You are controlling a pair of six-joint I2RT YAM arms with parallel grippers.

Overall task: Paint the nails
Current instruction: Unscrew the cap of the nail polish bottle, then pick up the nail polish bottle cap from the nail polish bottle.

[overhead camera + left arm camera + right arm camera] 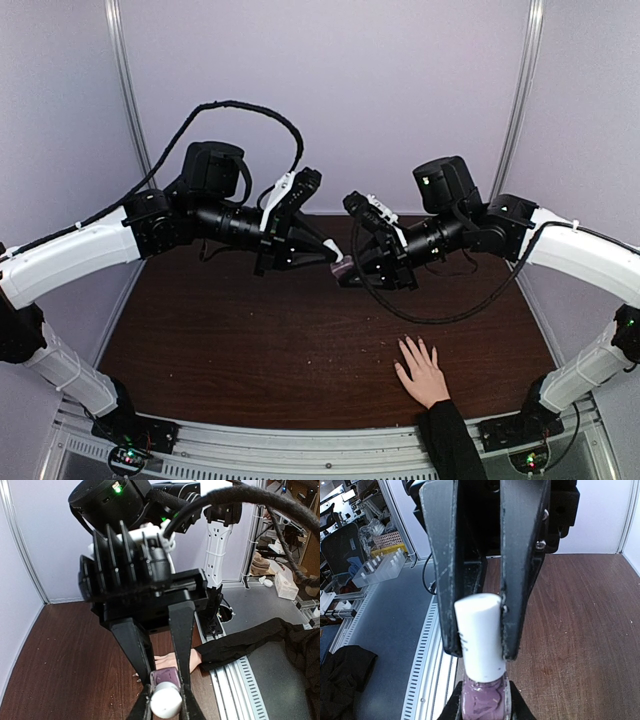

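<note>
Both arms meet in mid-air above the brown table. Between them is a small bottle of purple polish with a white cap seated on it. My left gripper is shut on the white cap. My right gripper is shut on the purple bottle. A light-skinned hand with spread fingers and a black sleeve lies flat near the table's front right edge, below and right of the grippers. The nails are small but visible.
A slotted metal rail runs along the near edge of the table. Pale walls close off the back and sides. The sleeve lies across the rail in the left wrist view. A cable hangs under the right arm.
</note>
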